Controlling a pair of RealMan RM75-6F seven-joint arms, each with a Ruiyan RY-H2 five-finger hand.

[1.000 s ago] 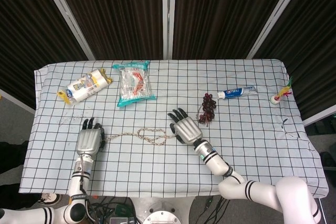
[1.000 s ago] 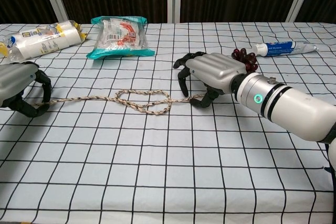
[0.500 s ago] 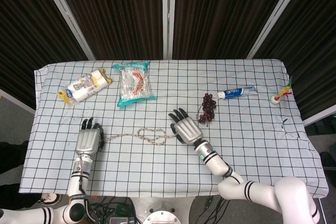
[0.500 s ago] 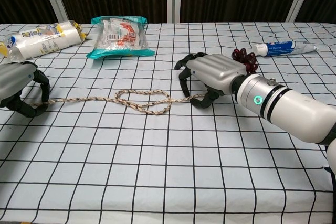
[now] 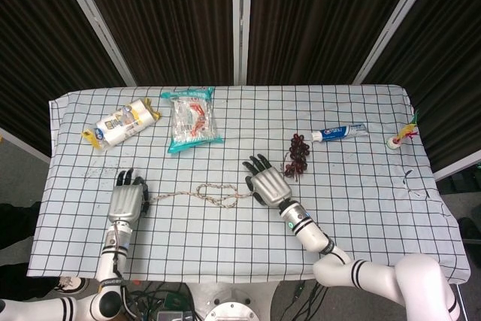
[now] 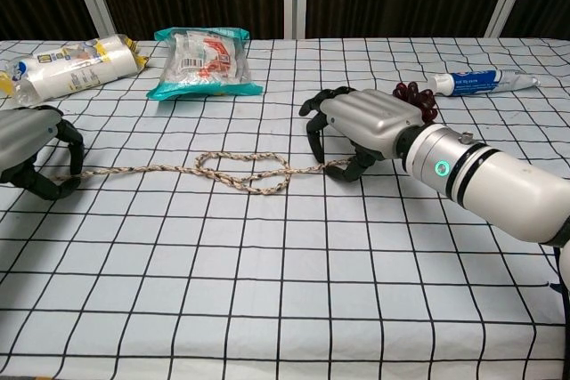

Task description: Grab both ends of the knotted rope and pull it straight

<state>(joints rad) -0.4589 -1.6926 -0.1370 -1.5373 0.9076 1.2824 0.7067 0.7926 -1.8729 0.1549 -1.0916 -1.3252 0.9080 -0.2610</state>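
table: the checked cloth [image 5: 361, 208] covers the whole top; its near edge runs just below both forearms, its far edge meets the dark panels, and open cloth lies right of the right hand and left of the left hand.
right hand: the right hand [image 6: 361, 126] arches palm-down on the cloth, its fingertips [image 6: 313, 141] pressed down around one end of the rope, thumb side tucked beneath; it seems to pinch that end, though the contact is hidden under the palm.
left hand: the left hand [image 6: 31, 150] sits at the left border of the chest view, partly cut off, fingers curled over the rope's other end against the cloth.
knotted rope: the knotted rope [image 6: 242, 171] lies flat between the two hands, its loose loops nearer the right hand, a straighter run reaching to the left hand; in the head view [image 5: 214, 194] it crosses the front middle of the table.
snack bag: a teal packet [image 5: 192, 119] lies behind the rope, well apart.
wrapped roll: a clear packet [image 5: 122, 122] lies near the far left corner.
toothpaste tube: the tube [image 5: 339, 132] lies far right of centre.
grapes: a dark cluster [image 5: 297, 154] sits just behind the right hand.
small item: something [image 5: 402, 136] at the right edge, too small to identify.
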